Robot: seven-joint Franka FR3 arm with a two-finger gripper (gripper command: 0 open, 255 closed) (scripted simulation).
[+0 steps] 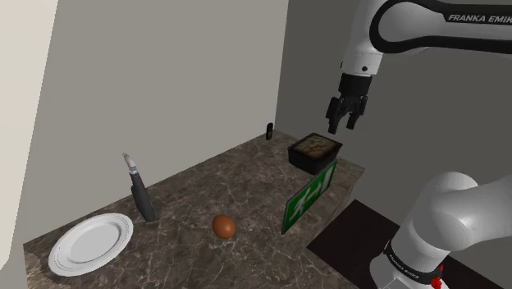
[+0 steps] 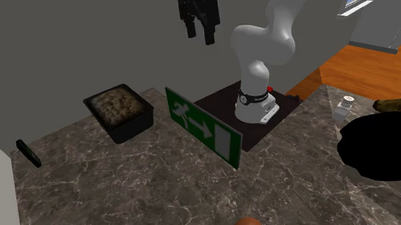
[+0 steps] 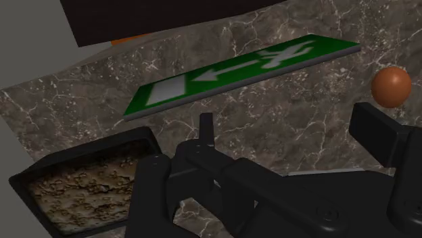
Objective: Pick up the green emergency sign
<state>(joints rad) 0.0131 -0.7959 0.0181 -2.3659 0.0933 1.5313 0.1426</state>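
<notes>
The green emergency sign (image 1: 309,198), a flat panel with a white arrow and running figure, stands on its long edge on the marbled counter (image 1: 189,205) near the counter's edge by the stand. In the second exterior view the sign (image 2: 201,127) stands upright between the black tray and the robot base. My gripper (image 1: 343,123) hangs open and empty, well above the counter, over the gap between tray and sign. In the wrist view the sign (image 3: 237,67) lies beyond my open gripper (image 3: 292,132), whose fingers stand far apart.
A black tray (image 1: 314,150) of brown crumbly stuff sits just behind the sign. An orange-brown ball (image 1: 224,226), a white plate (image 1: 90,243) and a dark-handled knife (image 1: 139,192) lie towards the shoulder view's left. A small dark object (image 1: 270,130) stands by the wall.
</notes>
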